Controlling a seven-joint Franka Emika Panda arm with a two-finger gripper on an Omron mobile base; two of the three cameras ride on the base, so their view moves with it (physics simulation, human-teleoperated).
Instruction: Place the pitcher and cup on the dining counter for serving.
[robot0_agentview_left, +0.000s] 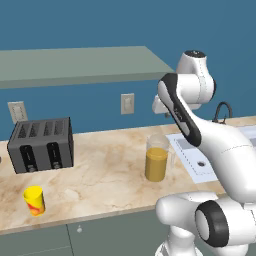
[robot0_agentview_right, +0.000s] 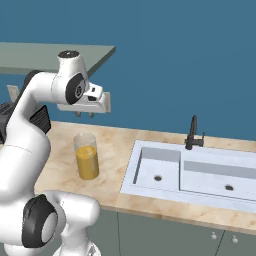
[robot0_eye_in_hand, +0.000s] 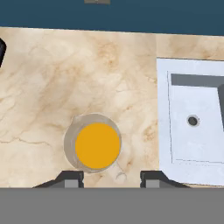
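The pitcher (robot0_agentview_left: 156, 162) (robot0_agentview_right: 87, 159) is a clear cylinder with orange-yellow liquid, standing upright on the marble countertop (robot0_agentview_left: 105, 175) left of the sink. From straight above, the hand view shows it as an orange disc in a glass rim (robot0_eye_in_hand: 97, 144). My gripper (robot0_agentview_right: 84, 114) (robot0_eye_in_hand: 111, 179) hangs well above the pitcher, pointing down, open, with nothing between its fingers. The cup (robot0_agentview_left: 34, 200), a small yellow tumbler with a red mark, stands near the counter's front edge at the far left. The dining counter is out of view.
A dark toaster (robot0_agentview_left: 42, 144) sits at the back left of the counter. A white double sink (robot0_agentview_right: 190, 172) (robot0_eye_in_hand: 192, 122) with a black faucet (robot0_agentview_right: 193, 134) lies to the pitcher's right. A grey-green shelf (robot0_agentview_left: 75, 65) overhangs the back wall.
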